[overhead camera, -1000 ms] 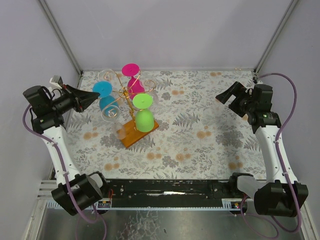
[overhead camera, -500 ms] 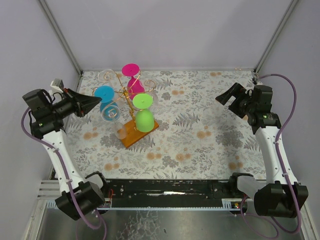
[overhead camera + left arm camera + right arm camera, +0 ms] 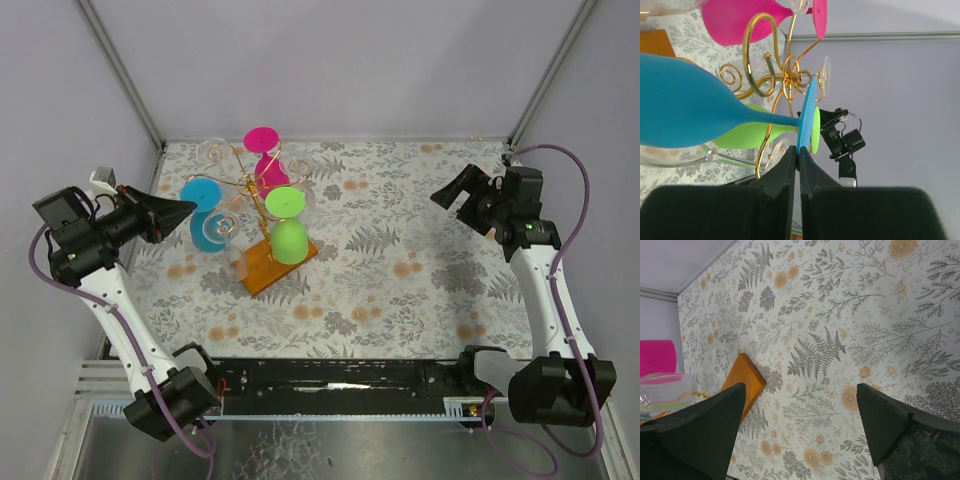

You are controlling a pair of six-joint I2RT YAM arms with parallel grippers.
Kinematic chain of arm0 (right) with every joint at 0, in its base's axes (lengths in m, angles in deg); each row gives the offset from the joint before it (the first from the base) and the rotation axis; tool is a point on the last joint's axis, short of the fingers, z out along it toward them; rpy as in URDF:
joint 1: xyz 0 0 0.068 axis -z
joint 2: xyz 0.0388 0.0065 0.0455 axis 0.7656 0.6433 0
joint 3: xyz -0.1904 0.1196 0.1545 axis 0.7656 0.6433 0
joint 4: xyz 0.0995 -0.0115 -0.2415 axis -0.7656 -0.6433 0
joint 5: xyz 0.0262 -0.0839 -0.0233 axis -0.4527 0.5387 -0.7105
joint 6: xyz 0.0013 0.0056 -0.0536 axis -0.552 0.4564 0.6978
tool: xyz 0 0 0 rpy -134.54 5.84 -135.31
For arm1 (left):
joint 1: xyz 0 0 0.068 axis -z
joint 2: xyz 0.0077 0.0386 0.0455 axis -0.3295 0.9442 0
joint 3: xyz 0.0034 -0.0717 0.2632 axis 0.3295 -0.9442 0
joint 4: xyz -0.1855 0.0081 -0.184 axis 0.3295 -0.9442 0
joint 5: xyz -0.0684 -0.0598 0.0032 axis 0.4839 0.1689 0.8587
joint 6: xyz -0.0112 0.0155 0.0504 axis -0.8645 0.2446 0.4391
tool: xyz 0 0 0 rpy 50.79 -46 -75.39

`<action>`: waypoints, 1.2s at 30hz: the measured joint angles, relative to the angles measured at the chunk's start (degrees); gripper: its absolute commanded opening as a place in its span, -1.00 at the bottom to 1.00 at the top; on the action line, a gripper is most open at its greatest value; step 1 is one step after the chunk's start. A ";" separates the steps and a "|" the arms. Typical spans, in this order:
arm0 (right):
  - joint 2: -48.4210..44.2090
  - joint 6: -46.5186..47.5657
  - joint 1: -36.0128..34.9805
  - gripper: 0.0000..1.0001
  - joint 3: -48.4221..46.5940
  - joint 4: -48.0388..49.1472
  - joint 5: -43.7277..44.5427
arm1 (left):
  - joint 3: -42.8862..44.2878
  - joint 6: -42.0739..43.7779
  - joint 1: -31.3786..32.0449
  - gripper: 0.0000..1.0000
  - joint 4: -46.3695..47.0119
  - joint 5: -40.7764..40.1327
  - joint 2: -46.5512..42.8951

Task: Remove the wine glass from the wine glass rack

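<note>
Fig.: the left gripper (image 3: 799, 153) is clenched on the rim of the flat round foot of the opaque blue wine glass (image 3: 685, 105). Its two black fingers (image 3: 782, 176) meet on the thin disc edge and on nothing else. The glass lies sideways ahead of the fingertips, with the bowl out to one side. Its stem crosses in front of the curled arms of the thin gold wire wine glass rack (image 3: 761, 55) just beyond. I cannot tell from either view whether the stem has cleared its wire loop.

The right gripper (image 3: 801, 390) is spread wide and holds nothing, hanging over the floral-print table cover (image 3: 850, 315). A corner of the rack's orange-brown wooden base (image 3: 742, 381) lies ahead of its fingers and off to one side, well apart.

Hazards, as I judge them:
(a) The grip is a pinch on a slick, thin edge far from the heavy bowl. That weight could pivot the glass between the pads or slide it out, dropping it onto the cover.
(b) If the stem sits inside its loop, pulling back along the gripper's line would drag the light rack and could tip it over.
(c) Close beside the blue bowl hang a clear wine glass (image 3: 221, 229), a lime-green wine glass (image 3: 289, 241) and a magenta wine glass (image 3: 262, 140). A swinging bowl could strike them or shake them off their arms.

A slow, level withdrawal suits this.
</note>
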 measured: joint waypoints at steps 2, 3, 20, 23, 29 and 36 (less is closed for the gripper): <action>0.68 0.24 0.00 0.98 -0.46 -0.04 0.02 | 0.79 1.60 -0.81 -1.00 -2.67 -0.44 -0.02; 0.94 0.39 0.00 0.98 -0.66 -0.07 0.02 | 1.42 2.49 -1.25 -1.00 -4.24 -0.81 -0.07; 4.37 1.75 0.00 0.98 -5.01 -0.42 0.02 | 11.89 10.01 -4.24 -1.00 -13.73 -14.25 0.79; 4.48 1.75 0.00 0.98 -5.31 -0.48 0.02 | 15.06 12.26 -4.37 -1.00 -13.88 -17.09 2.03; 5.49 1.70 0.00 0.98 -6.91 -0.46 0.00 | 23.41 20.35 -4.37 -1.00 -12.74 -18.47 5.75; 8.46 1.62 0.00 0.98 -9.70 -0.24 -0.02 | 34.82 32.26 -1.11 -1.00 -10.97 -17.55 12.02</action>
